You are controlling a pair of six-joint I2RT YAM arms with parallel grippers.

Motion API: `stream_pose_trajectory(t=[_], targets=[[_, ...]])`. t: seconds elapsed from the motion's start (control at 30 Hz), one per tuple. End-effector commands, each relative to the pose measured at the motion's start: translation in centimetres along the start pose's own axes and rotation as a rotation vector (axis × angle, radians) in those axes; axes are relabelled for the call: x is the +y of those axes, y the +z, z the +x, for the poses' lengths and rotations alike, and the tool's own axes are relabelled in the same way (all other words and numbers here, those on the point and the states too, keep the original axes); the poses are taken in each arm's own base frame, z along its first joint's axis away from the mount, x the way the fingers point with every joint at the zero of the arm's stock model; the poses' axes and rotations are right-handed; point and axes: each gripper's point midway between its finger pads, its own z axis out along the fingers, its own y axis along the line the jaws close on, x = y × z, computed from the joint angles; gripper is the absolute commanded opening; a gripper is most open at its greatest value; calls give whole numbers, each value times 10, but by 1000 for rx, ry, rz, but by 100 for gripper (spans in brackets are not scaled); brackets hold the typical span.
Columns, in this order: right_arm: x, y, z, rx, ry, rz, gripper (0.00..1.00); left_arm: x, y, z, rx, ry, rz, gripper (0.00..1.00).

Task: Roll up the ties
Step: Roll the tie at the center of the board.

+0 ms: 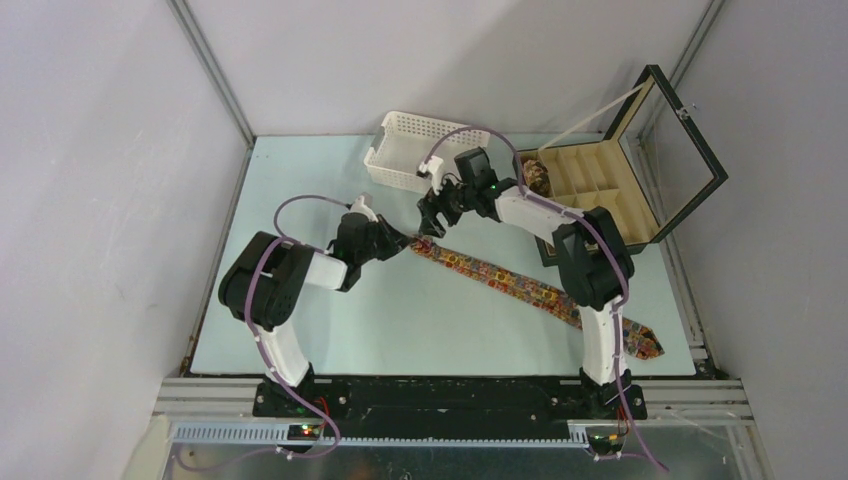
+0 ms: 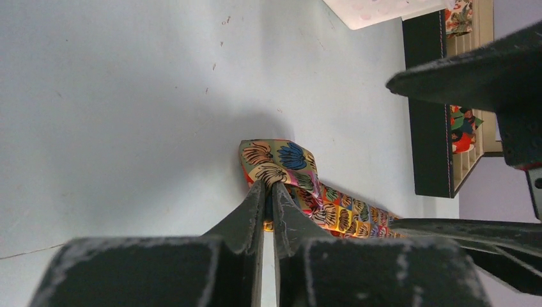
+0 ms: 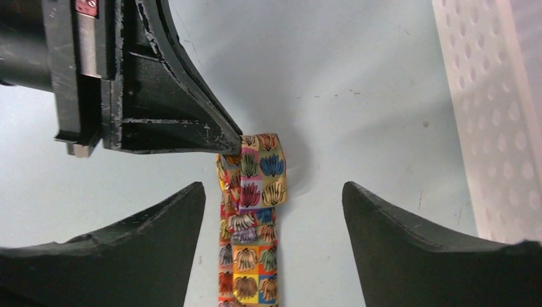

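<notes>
**Q:** What does the left gripper [image 2: 268,187] hold?
**A:** Its jaws are pressed together on the narrow end of the tie [image 1: 520,285], where the printed cloth is doubled over once.

**Q:** And the right gripper [image 3: 273,188]?
**A:** Its jaws are spread wide and clamp nothing. The fold lies between its two fingers and touches neither. The left gripper's fingertip comes in from the side and meets the fold's upper corner.

**Q:** Where is this, taking the white perforated basket [image 1: 415,150] as landmark?
**A:** The fold sits just on the arm-base side of the basket. From there the tie's long axis runs diagonally away from the basket, flat on the table [image 1: 330,320]. It is partly hidden by the right arm, and its wide end lies near that arm's base.

**Q:** Which relation governs the coming move?
**A:** Probably that axis, since a roll would have to travel from the fold toward the wide end, away from the basket. In the right wrist view the strip runs straight back between the open fingers, so closing them would take it across its width. Both grippers are at the fold: the left is on it, the right hangs just over it.

**Q:** What else is near the basket?
**A:** The black compartmented box [image 1: 590,185] stands just to its right with the lid raised. A rolled tie [image 1: 537,176] sits in the compartment nearest the basket.

**Q:** Is any writing legible?
**A:** None. A small red tag on the left gripper is too small to read, and the tie's print is fan-like motifs in coloured squares.
</notes>
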Motion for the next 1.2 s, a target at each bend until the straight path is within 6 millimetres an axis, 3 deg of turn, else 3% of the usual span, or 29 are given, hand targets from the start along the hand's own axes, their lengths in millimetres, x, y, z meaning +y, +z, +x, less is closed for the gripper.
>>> stream_pose_trajectory(t=[0.0, 0.23, 0.5, 0.8, 1.17], targets=[[10, 15, 0, 59, -55, -44, 86, -9, 4, -10, -10, 41, 37, 8], [12, 35, 11, 133, -47, -61, 90, -10, 5, -9, -7, 44, 39, 8], [12, 42, 21, 193, -47, -75, 90, -9, 5, -8, -4, 47, 39, 7], [16, 47, 36, 271, -64, -81, 85, -9, 5, -9, -8, 47, 39, 7], [27, 58, 37, 305, -16, -57, 81, -9, 5, -8, -2, 48, 42, 7]])
